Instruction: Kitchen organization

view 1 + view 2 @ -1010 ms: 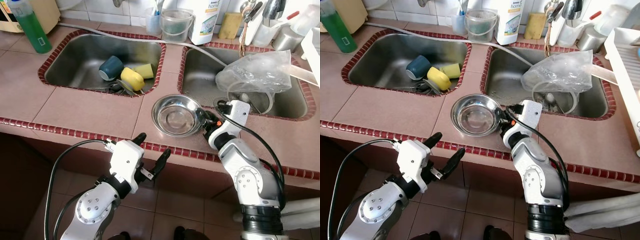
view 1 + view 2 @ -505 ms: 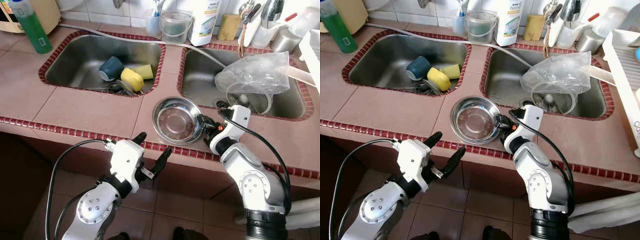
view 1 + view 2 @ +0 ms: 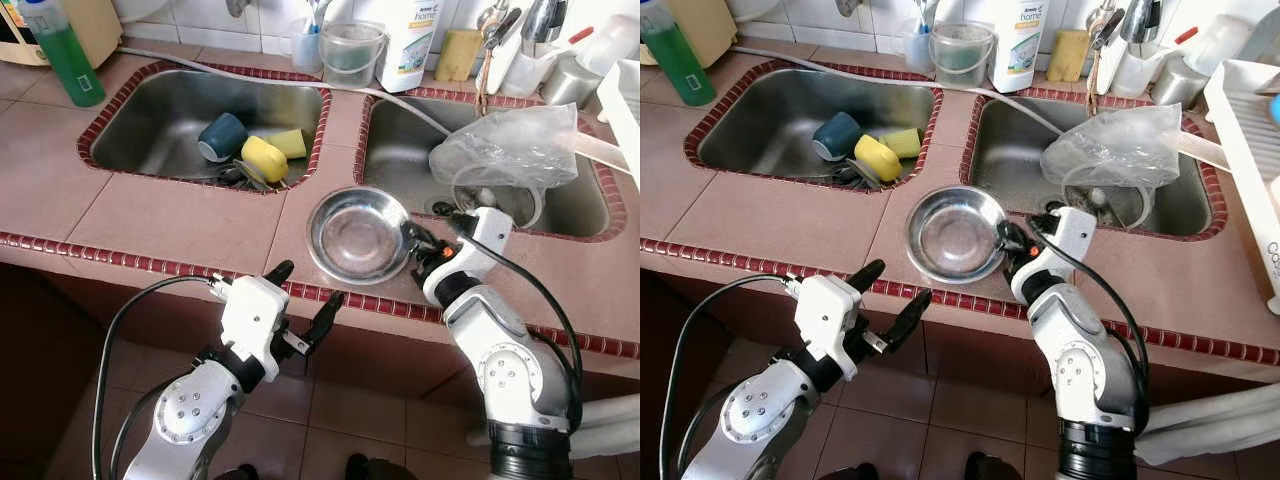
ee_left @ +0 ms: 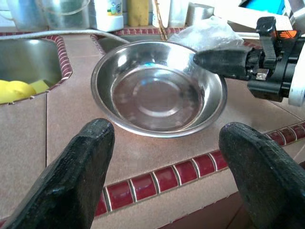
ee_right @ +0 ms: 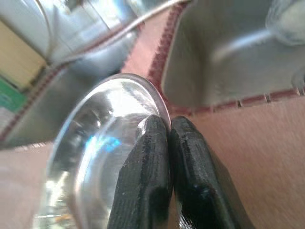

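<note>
A round steel bowl [image 3: 355,235] is held tilted just over the pink tiled counter [image 3: 170,215], above the strip between the two sinks. My right gripper [image 3: 411,240] is shut on the bowl's right rim, its fingers [image 5: 152,143] pinching the thin edge of the bowl [image 5: 95,143]. My left gripper [image 3: 308,285] hangs open just over the counter's front edge, in front of the bowl [image 4: 157,90] and apart from it, nothing between its fingers [image 4: 81,162].
The left sink [image 3: 160,120] holds a blue cup [image 3: 222,135], yellow items [image 3: 265,155] and utensils. A crumpled plastic bag [image 3: 510,145] lies over the right sink. A green bottle [image 3: 62,55], a detergent bottle [image 3: 405,40] and containers line the back. A white rack [image 3: 1250,130] stands at the right.
The right gripper stays shut on the bowl's rim; the gripper has raised and tilted the bowl slightly off the counter. The left gripper holds its place.
</note>
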{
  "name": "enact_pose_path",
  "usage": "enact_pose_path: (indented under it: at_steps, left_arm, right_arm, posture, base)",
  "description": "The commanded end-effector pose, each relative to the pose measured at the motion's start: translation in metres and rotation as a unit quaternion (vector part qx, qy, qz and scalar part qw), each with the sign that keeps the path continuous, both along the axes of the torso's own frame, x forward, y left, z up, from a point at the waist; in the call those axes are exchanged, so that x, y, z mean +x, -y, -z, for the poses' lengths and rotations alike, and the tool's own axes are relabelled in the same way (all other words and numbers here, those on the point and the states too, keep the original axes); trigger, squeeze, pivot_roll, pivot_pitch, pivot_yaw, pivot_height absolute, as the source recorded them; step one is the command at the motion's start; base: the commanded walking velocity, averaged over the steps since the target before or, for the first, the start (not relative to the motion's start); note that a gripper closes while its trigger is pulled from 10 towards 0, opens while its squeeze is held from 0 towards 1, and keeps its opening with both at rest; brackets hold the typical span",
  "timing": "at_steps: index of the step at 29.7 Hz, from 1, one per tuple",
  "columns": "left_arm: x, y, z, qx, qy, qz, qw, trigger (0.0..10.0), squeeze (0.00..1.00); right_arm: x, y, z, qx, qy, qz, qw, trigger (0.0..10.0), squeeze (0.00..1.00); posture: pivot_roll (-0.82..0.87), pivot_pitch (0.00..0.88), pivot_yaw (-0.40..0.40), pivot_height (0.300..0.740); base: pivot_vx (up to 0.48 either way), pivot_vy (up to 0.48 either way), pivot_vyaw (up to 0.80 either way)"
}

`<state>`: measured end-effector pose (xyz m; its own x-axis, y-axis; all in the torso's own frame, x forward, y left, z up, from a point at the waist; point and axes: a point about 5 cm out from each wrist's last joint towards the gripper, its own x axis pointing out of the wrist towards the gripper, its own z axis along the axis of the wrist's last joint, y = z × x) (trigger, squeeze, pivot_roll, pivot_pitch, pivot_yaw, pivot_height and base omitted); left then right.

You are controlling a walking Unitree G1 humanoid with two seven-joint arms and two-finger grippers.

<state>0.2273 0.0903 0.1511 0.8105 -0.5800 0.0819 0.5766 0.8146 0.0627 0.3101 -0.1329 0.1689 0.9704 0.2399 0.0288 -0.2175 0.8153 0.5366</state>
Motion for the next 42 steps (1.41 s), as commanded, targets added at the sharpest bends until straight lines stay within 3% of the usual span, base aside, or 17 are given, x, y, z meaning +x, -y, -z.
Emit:
enact_pose_path:
  at_steps: [1,16,20,24,25,26,32,37,42]
  left_arm:
    - [0.001,-0.001,0.001,0.000,0.000,-0.004,1.000,10.0,0.00]
    - [0.015,-0.003,-0.004,0.000,0.019,-0.011,1.000,10.0,0.00]
    - [0.020,-0.005,-0.007,-0.005,0.022,-0.019,1.000,10.0,0.00]
    - [0.032,-0.014,-0.008,-0.030,0.014,-0.049,0.998,10.0,0.00]
    - [0.034,-0.016,-0.008,-0.033,0.013,-0.054,0.998,10.0,0.00]
    - [0.037,-0.018,-0.008,-0.038,0.011,-0.062,0.997,10.0,0.00]
    - [0.052,-0.031,-0.011,-0.062,0.002,-0.107,0.992,10.0,0.00]
    - [0.061,-0.037,-0.009,-0.055,-0.001,-0.128,0.990,10.0,0.00]
    - [0.069,-0.044,-0.008,-0.066,-0.006,-0.162,0.985,10.0,0.00]
  right_arm:
    - [-0.002,0.003,-0.007,0.011,0.027,0.002,1.000,0.0,0.00]
    - [0.000,0.005,-0.019,0.085,0.105,0.023,0.991,0.0,0.00]
    - [0.000,0.007,-0.023,0.077,0.128,0.030,0.988,0.0,0.00]
    - [-0.001,0.010,-0.027,0.024,0.165,0.036,0.985,0.0,0.00]
    - [-0.001,0.009,-0.026,0.008,0.169,0.032,0.985,3.9,0.00]
    - [-0.001,0.008,-0.026,-0.004,0.173,0.029,0.984,10.0,0.00]
    - [-0.002,0.006,-0.029,-0.048,0.207,0.028,0.977,10.0,0.00]
    - [-0.001,0.005,-0.027,-0.101,0.226,0.028,0.969,10.0,0.00]
    - [-0.001,0.007,-0.029,-0.121,0.242,0.041,0.962,10.0,0.00]
  posture:
    - [-0.04,0.175,-0.025,0.740]
    - [-0.04,0.125,-0.008,0.740]
    - [-0.04,0.105,-0.007,0.740]
    - [-0.04,0.079,-0.009,0.740]
    - [-0.05,0.075,-0.009,0.740]
    - [-0.05,0.075,-0.008,0.740]
    - [-0.06,0.056,-0.002,0.740]
    - [-0.06,0.039,-0.003,0.740]
    - [-0.06,0.026,-0.004,0.740]
  base:
    - [0.000,0.000,0.00]
    - [0.000,0.000,0.00]
    - [0.000,0.000,0.00]
    - [0.000,0.000,0.00]
    - [0.000,0.000,0.00]
    - [0.000,0.000,0.00]
    - [0.000,0.000,0.00]
    - [0.000,0.000,0.00]
    - [0.000,0.000,0.00]
